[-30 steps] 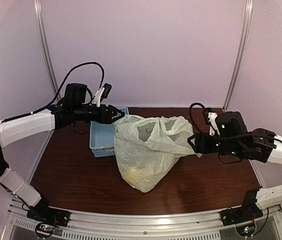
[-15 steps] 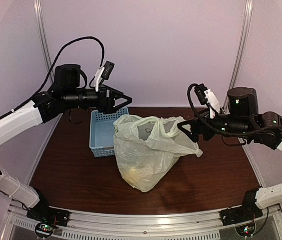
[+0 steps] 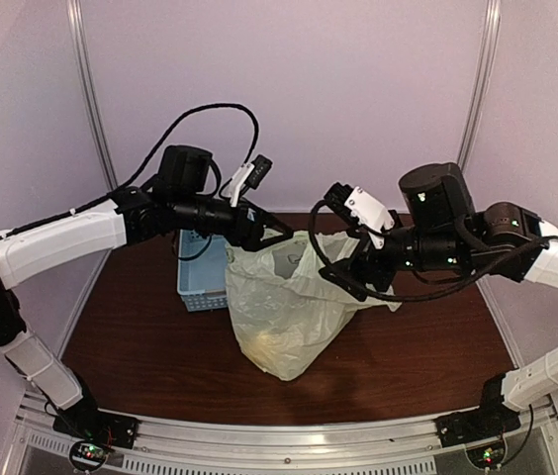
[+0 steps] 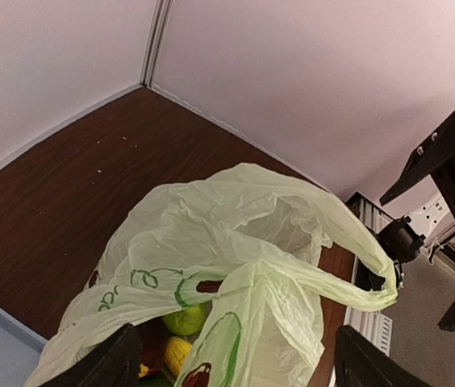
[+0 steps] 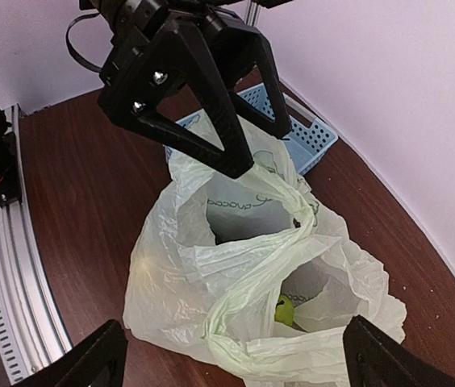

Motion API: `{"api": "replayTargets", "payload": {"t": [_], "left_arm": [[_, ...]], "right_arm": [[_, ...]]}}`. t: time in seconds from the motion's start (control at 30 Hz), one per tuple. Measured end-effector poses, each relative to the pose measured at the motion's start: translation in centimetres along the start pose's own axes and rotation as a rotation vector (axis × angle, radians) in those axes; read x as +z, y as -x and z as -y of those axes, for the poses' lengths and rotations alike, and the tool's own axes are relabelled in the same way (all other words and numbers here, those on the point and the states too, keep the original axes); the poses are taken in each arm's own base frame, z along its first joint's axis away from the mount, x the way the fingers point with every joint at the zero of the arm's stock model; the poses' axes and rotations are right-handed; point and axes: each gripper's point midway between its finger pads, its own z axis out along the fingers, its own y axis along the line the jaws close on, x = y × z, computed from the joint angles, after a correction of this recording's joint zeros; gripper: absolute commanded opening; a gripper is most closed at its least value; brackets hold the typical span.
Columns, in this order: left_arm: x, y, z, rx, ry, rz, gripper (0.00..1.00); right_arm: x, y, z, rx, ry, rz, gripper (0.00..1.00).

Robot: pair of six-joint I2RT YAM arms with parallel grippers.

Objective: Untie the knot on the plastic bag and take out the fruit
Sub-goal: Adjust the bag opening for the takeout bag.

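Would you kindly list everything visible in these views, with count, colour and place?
plastic bag: one, pale yellow-green, middle of the table.
fruit: at least two visible, one green, one yellow, inside the bag.
basket: one, light blue, behind the bag, on the left arm's side.
table: one, dark brown, under everything.
left hand: one, black, open, over the bag's rear-left edge.
right hand: one, black, open, over the bag's right side.
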Motion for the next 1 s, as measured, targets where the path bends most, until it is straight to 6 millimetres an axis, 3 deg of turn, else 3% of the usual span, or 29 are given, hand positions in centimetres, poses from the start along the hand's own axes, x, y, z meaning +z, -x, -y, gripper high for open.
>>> {"api": "replayTargets", "payload": {"t": [0.13, 0.37, 0.63, 0.8, 1.0], "left_arm": [[0.4, 0.0, 0.1, -0.002, -0.005, -0.010, 0.81], [0.1, 1.8, 0.9, 0.030, -0.030, 0.024, 0.76], [2.0, 0.2, 0.3, 0.012, -0.046, -0.026, 0.71], [3.0, -0.8, 0.4, 0.006, -0.057, -0.052, 0.67], [3.0, -0.3, 0.6, 0.014, -0.061, -0.043, 0.53]], "right_arm": [[0.9, -1.4, -0.1, -0.066, -0.032, -0.067, 0.94], [1.8, -2.5, 0.7, -0.139, -0.110, -0.148, 0.94], [1.6, -2.4, 2.8, -0.165, -0.238, -0.159, 0.94], [2.1, -2.2, 3.3, -0.172, -0.276, -0.160, 0.88], [2.9, -2.3, 3.8, -0.176, -0.320, -0.168, 0.80]]}}
